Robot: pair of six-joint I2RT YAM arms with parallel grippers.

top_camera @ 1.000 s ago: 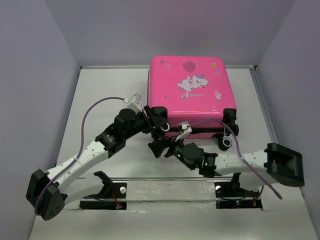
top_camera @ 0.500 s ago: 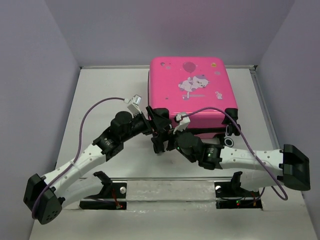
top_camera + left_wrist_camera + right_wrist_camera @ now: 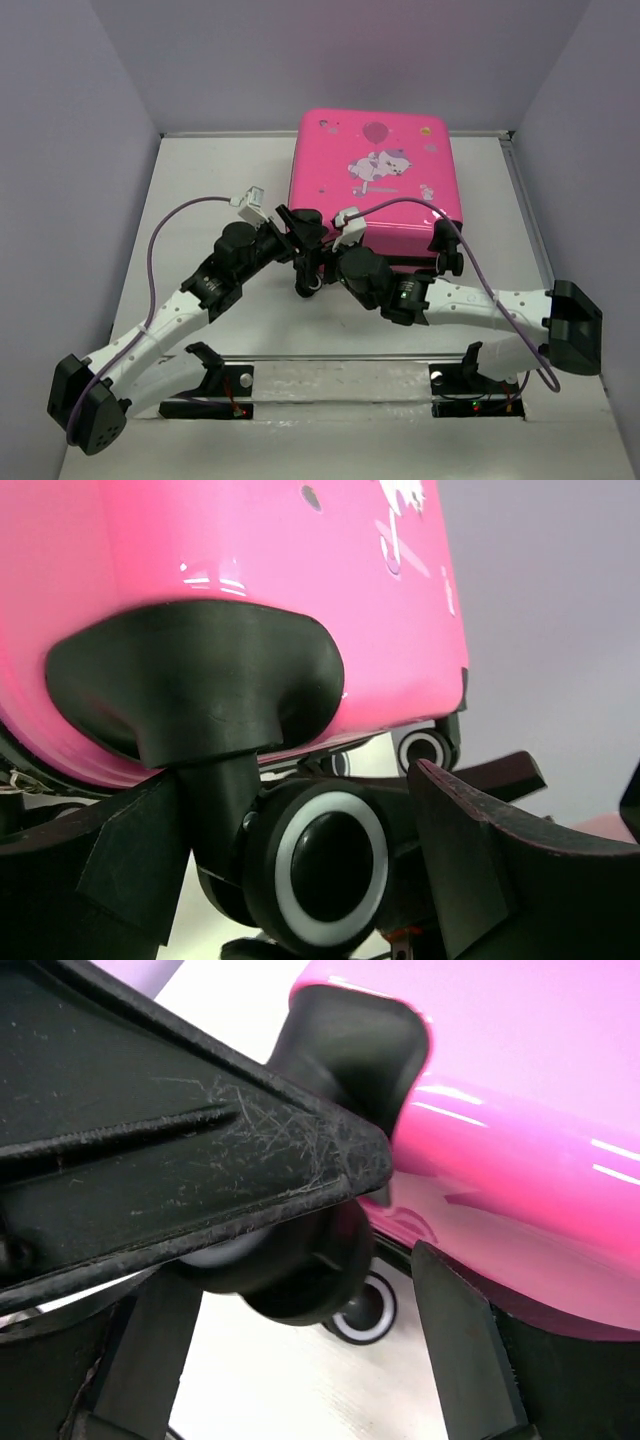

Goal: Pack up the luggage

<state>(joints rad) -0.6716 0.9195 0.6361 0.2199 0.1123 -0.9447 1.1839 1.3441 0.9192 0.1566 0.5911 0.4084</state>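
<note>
The luggage [image 3: 375,185] is a hot-pink hard-shell suitcase, shut and lying flat at the back middle, print side up. Its black wheels face me. My left gripper [image 3: 303,243] is at its near left corner. In the left wrist view [image 3: 300,810] the jaws stand open, with the corner wheel [image 3: 330,865] between them under the pink shell [image 3: 250,550]. My right gripper [image 3: 312,275] is at the same corner, open [image 3: 310,1290], astride the same wheel [image 3: 300,1280]. A black finger of the left gripper [image 3: 180,1150] crosses that view.
The white table [image 3: 200,190] is boxed in by grey walls on the left, back and right. The suitcase's right-hand wheels [image 3: 445,245] stick out toward me. The arm mounts [image 3: 215,385] sit at the near edge. Purple cables loop above both arms.
The suitcase's near end has shifted a little to the left. My right gripper has moved back and up to the near left wheel. My left gripper has stayed at that corner.
</note>
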